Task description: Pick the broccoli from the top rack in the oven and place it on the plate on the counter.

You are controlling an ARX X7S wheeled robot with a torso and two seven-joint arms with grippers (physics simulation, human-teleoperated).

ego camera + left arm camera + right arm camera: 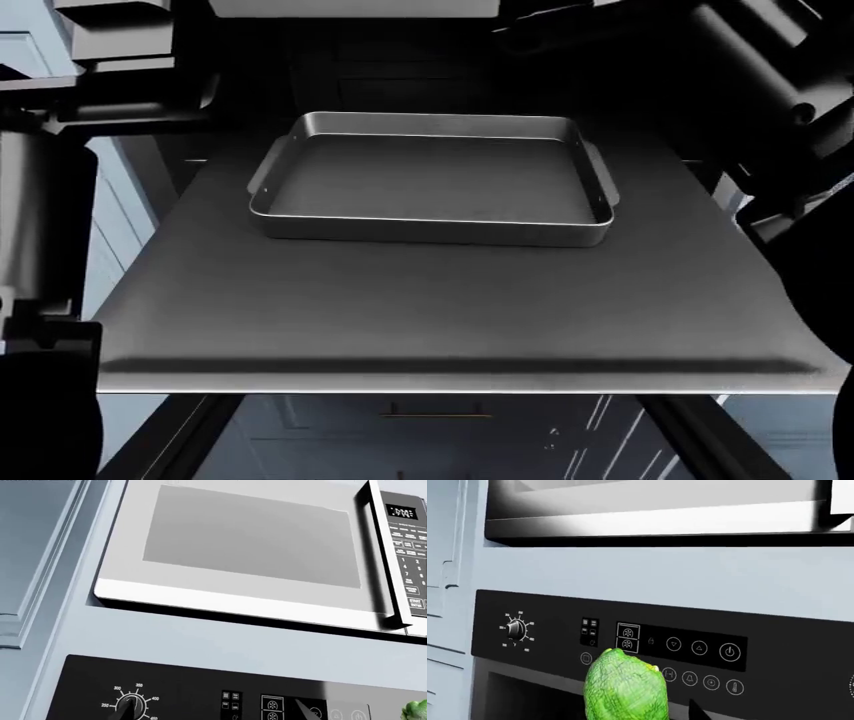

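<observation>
The broccoli (pixel 625 687) was off the top rack (pixel 441 320), seemingly carried by the right gripper, fingers unseen. The left gripper's state was untellable. Placing remained; no plate showed.
</observation>
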